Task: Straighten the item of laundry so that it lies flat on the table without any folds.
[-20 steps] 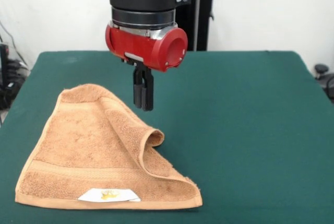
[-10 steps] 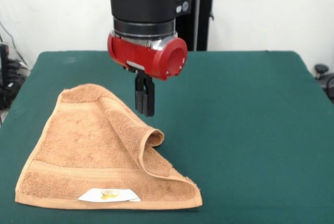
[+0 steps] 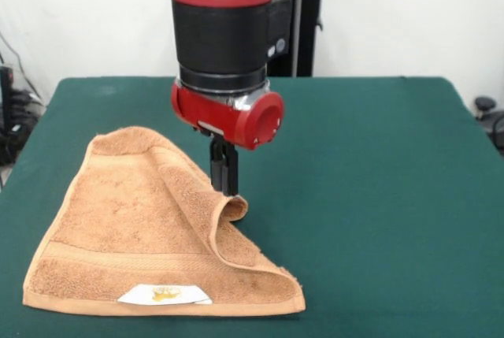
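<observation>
The item of laundry (image 3: 134,228), an orange-tan terry towel, lies on the left front part of the dark green table (image 3: 370,196). Its right side is folded back over itself, and the fold ends in a curled-up corner (image 3: 232,208). A white label with a yellow mark (image 3: 165,295) sits on the front border. The gripper (image 3: 226,190) hangs straight down from the red and black arm, its tip still well above the towel. From here the gripper reads as one narrow dark bar.
The towel's front edge lies close to the table's front edge. A black stand (image 3: 303,23) rises behind the table's far edge. Cables and dark equipment (image 3: 12,117) sit off the left side, and a small black object (image 3: 488,109) off the right.
The arm has come down and shifted slightly right. The gripper's tip came lower but is still well above the towel. The towel has not moved.
</observation>
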{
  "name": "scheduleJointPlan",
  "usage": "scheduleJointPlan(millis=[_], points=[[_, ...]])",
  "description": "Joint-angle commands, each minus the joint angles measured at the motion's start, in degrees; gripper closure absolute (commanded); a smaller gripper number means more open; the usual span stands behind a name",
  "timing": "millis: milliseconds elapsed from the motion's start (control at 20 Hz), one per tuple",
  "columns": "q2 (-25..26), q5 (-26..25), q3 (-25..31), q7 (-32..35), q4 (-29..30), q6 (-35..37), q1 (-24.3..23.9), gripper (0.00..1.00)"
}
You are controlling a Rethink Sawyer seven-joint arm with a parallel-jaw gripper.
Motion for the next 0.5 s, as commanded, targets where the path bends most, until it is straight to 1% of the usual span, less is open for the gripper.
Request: scheduleJointPlan(millis=[50, 500], points=[[5.32, -0.27, 1.41, 6.73, 6.90, -4.18, 1.80, 1.00], [5.97, -0.52, 1.31, 5.82, 6.62, -5.03, 2.00, 1.00]])
